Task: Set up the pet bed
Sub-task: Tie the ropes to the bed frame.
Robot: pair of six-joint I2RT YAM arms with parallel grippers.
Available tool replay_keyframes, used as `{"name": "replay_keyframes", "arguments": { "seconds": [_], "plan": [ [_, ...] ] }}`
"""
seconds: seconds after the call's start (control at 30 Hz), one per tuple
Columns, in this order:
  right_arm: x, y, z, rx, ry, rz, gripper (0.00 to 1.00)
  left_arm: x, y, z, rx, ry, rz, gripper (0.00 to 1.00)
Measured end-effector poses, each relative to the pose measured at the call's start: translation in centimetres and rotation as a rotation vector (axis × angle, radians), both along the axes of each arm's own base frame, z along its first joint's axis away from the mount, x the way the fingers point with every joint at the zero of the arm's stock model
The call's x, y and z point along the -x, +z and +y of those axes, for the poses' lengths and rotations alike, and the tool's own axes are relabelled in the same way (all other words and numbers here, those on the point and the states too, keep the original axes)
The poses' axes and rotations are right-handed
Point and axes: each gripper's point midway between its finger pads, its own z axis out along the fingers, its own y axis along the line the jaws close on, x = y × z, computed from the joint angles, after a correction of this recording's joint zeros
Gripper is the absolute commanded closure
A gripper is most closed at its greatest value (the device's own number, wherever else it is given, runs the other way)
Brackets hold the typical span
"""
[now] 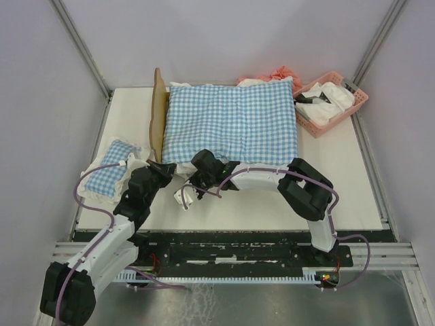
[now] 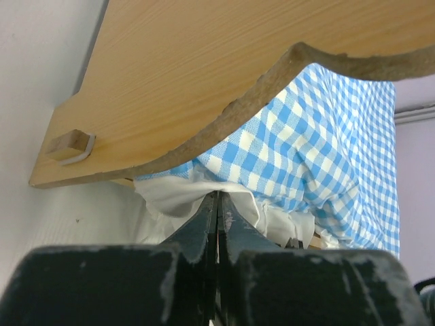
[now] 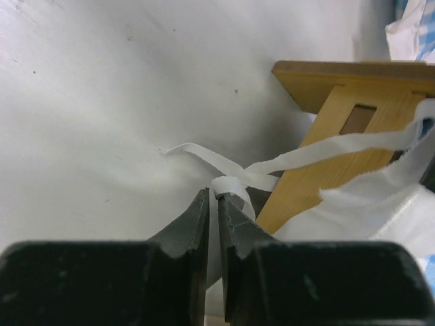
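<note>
**Asker:** How far along is the bed?

**Me:** Most of the way, I reckon. The light-wood pet bed frame with its wavy headboard [image 1: 158, 112] stands on the white table [image 1: 272, 207]. The blue-and-white checked cushion with a white frill [image 1: 231, 122] lies spread over it.

**Asker:** And your claws?

**Me:** My left claw [image 2: 217, 204] is pressed together, its tips at the frill straight ahead, with the headboard arching just above. My right claw [image 3: 214, 197] stands a sliver apart. A white ribbon tie [image 3: 326, 146] loops right at its tips, and the frame's wooden corner is just beyond, to the right. Whether the ribbon is nipped or lying loose, I cannot tell.

**Asker:** What's left?

**Me:** That tie, I'd judge, unless it is already fast. Then there's the small checked pillow [image 1: 112, 170], which lies off the bed on the table, left of my left claw. The pink plastic basket [image 1: 336, 102] of cloths sits well away, far beyond my right claw.
</note>
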Motion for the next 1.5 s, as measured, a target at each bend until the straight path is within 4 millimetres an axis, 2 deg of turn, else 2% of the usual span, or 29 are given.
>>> {"name": "replay_keyframes", "arguments": {
  "seconds": [0.23,0.6,0.8,0.97,1.07,1.13,1.3,1.4,1.5],
  "plan": [
    [0.9,0.1,0.8,0.014,0.017,-0.05,0.76,-0.3,-0.7,0.3,-0.013,0.02,0.025,0.97],
    [0.7,-0.1,0.7,-0.013,-0.039,-0.009,0.71,-0.4,-1.3,0.3,-0.021,0.023,0.045,0.97],
    [0.7,-0.1,0.9,-0.093,-0.158,0.092,0.71,-0.4,-1.3,0.3,-0.021,0.023,0.046,0.97],
    [2.4,-0.7,-0.4,-0.206,-0.369,0.329,0.7,-0.4,-1.5,0.3,-0.023,0.023,0.051,0.97],
    [2.7,-0.4,-0.1,-0.294,-0.519,0.482,0.69,-0.4,-1.6,0.3,-0.025,0.024,0.055,0.97],
    [2.7,-0.2,0.0,-0.369,-0.647,0.593,0.67,-0.4,-1.6,0.3,-0.025,0.024,0.057,0.97],
    [2.0,-0.3,-1.3,-0.563,-1.086,0.897,0.66,-0.4,-1.7,0.3,-0.027,0.025,0.059,0.97],
    [1.3,0.1,-2.0,-0.697,-1.305,1.016,0.62,-0.5,-1.8,0.3,-0.027,0.025,0.06,0.97],
    [0.7,0.8,-2.1,-0.795,-1.402,1.041,0.6,-0.5,-1.8,0.3,-0.027,0.025,0.06,0.97]
  ]
}}
